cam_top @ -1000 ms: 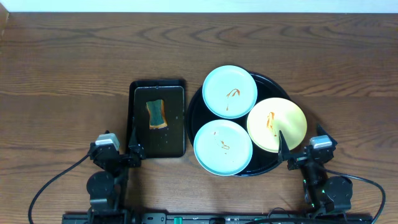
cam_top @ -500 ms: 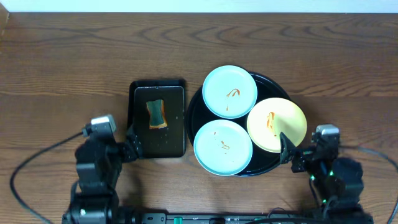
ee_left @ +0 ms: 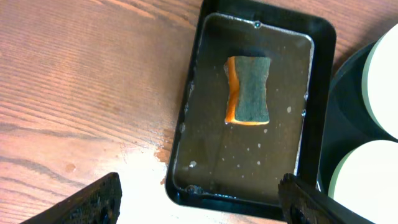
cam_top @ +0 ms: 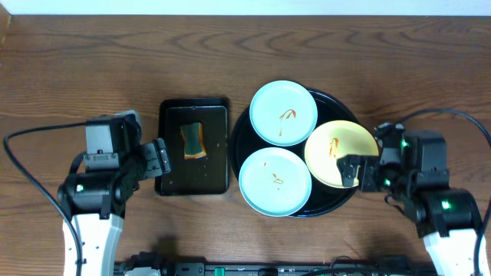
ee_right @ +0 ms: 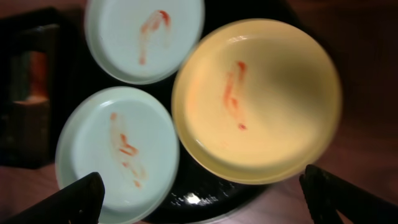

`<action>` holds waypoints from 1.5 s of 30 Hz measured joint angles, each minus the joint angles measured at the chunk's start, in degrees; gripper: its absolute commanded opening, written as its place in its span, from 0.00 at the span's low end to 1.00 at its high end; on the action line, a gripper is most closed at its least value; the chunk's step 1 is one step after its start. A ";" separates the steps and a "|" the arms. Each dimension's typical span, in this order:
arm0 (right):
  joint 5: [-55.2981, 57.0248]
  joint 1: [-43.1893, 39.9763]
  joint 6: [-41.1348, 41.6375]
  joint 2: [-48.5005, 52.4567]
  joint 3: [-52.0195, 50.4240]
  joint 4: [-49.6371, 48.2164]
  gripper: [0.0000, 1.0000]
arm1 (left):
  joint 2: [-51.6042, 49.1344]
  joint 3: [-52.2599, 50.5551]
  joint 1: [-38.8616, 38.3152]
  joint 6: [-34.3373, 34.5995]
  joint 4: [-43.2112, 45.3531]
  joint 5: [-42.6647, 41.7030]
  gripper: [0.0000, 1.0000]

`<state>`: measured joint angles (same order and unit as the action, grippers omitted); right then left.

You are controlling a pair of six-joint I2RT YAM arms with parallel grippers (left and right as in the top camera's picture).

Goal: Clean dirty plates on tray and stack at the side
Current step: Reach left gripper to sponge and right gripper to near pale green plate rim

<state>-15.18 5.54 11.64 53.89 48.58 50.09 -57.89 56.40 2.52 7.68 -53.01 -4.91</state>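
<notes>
Three sauce-streaked plates (ee_right: 118, 155) crowd the tray (cam_top: 331, 106), right of centre on the table (cam_top: 77, 69); both hands hang open, holding nothing.
Wide wood lies far and left. A rectangular tray (cam_top: 215, 180) sits just left, rims nearly meeting. The far blue plate (cam_top: 284, 113), near blue plate (cam_top: 275, 182) and yellow plate (cam_top: 337, 146) press edge to edge, the yellow one overhanging the right rim. The right hand (cam_top: 351, 170) hovers at its near edge, and the left hand (cam_top: 157, 159) hovers by the rectangular tray's left rim. The left wrist view best shows water beading around the sponge (ee_left: 247, 91).
</notes>
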 measured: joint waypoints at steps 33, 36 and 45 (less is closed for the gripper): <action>-4.76 13.40 15.39 33.62 0.39 -3.98 0.71 | -29.59 0.00 -13.27 1.88 23.21 2.03 0.93; -4.79 13.40 15.61 34.67 0.39 -4.59 0.69 | -33.22 0.00 -13.31 3.87 23.30 2.78 0.85; -4.81 13.40 16.04 34.77 0.39 -5.46 0.67 | -40.22 0.00 -13.31 6.80 24.96 3.65 0.70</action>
<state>-19.99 18.94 27.68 88.66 48.97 44.62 -98.10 56.40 -10.79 14.48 -28.05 -1.26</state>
